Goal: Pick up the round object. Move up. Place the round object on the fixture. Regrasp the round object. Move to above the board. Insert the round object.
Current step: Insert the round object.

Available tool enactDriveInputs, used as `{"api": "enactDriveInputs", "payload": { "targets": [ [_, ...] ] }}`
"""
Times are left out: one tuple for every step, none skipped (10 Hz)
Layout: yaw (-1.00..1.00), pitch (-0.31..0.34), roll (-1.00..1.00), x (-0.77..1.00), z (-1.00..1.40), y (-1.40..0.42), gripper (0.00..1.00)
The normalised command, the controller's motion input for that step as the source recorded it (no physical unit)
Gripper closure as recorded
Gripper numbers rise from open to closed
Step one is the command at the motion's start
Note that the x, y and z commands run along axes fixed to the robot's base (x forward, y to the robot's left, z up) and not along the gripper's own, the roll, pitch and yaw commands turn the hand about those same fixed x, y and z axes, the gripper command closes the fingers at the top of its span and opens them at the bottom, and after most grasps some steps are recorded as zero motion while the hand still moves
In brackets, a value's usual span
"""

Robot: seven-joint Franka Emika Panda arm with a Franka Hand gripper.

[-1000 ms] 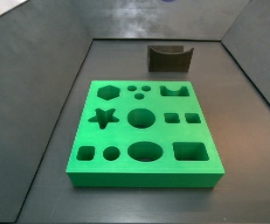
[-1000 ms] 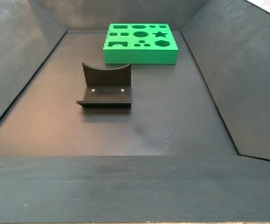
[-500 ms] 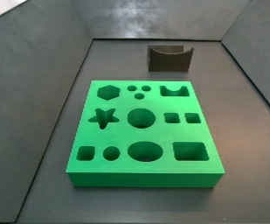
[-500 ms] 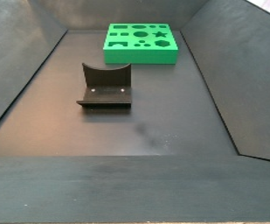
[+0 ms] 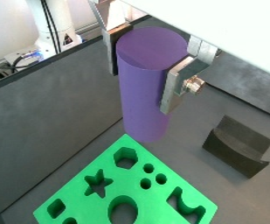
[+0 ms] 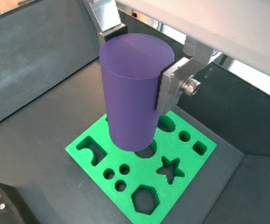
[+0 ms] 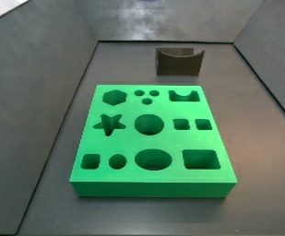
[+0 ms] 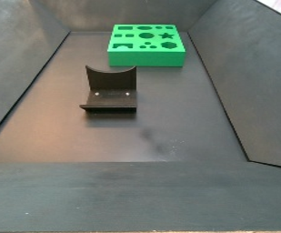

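Note:
My gripper [image 5: 145,54] is shut on the round object [image 5: 143,87], a matte purple cylinder held upright with its length pointing down. It also shows in a wrist view [image 6: 132,92], clamped between my silver fingers [image 6: 176,83]. It hangs well above the green board [image 5: 102,197], over its edge region [image 6: 143,166]. The board lies in both side views [image 7: 153,138] [image 8: 146,44]. The dark fixture [image 5: 239,145] stands apart from the board [image 7: 178,61] [image 8: 108,91]. My gripper doesn't show in the side views, and only a sliver of the cylinder's bottom shows at the top edge of one.
Dark grey walls enclose the floor on all sides [image 7: 46,74] [image 8: 227,82]. The board has several cut-outs: star, hexagon, circles, squares.

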Motion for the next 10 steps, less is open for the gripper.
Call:
{"api": "enactDriveInputs", "payload": {
  "targets": [
    [0.00, -0.066, 0.00, -0.17, -0.20, -0.17, 1.00],
    [0.02, -0.127, 0.00, 0.00, -0.44, -0.40, 1.00],
    [0.08, -0.170, 0.00, 0.00, -0.61, -0.37, 1.00],
    [0.15, -0.163, -0.13, 0.00, -0.59, -0.21, 1.00],
    [0.13, -0.111, -0.19, 0.00, -0.63, -0.11, 1.00],
    [0.12, -0.084, -0.18, 0.01, -0.71, -0.06, 1.00],
    [0.07, -0.043, -0.16, 0.00, -0.75, -0.11, 1.00],
    [0.07, -0.049, -0.11, 0.00, -0.71, -0.11, 1.00],
    [0.07, -0.073, -0.02, 0.00, -0.53, -0.12, 1.00],
    [0.05, -0.094, 0.00, 0.00, -0.41, -0.15, 1.00]
  ]
}}
